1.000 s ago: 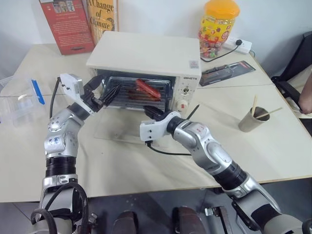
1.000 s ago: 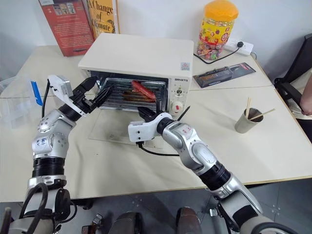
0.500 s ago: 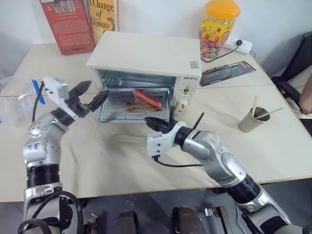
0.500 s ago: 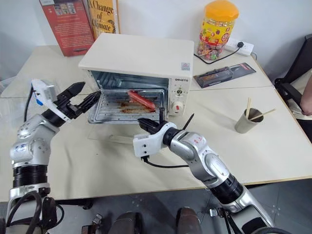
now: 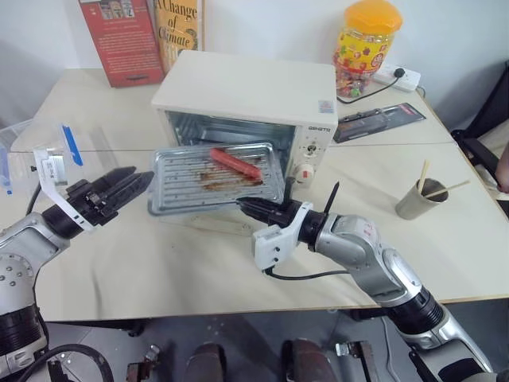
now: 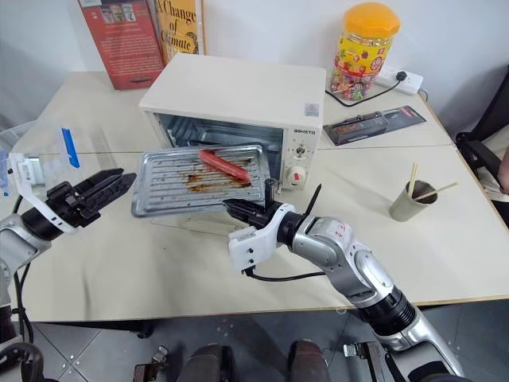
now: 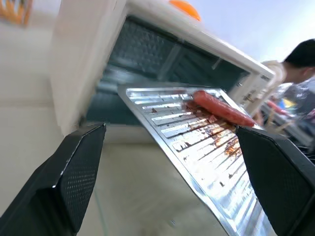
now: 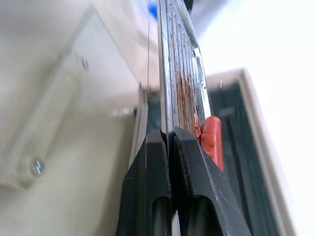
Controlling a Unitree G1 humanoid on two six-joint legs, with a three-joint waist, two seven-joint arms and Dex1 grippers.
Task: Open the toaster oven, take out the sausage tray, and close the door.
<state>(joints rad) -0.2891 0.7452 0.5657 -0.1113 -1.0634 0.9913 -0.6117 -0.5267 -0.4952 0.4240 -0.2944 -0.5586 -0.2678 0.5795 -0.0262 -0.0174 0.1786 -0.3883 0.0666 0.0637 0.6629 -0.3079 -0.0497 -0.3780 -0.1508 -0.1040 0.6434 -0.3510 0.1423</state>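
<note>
Pinching the near rim of the sausage tray point(image 5: 215, 177), the right gripper point(image 5: 253, 210) holds it out ahead of itself, in front of the toaster oven point(image 5: 246, 95), above the lowered door point(image 5: 208, 220), while the left gripper point(image 5: 119, 188) stands spread apart just beside the tray's far end.
</note>
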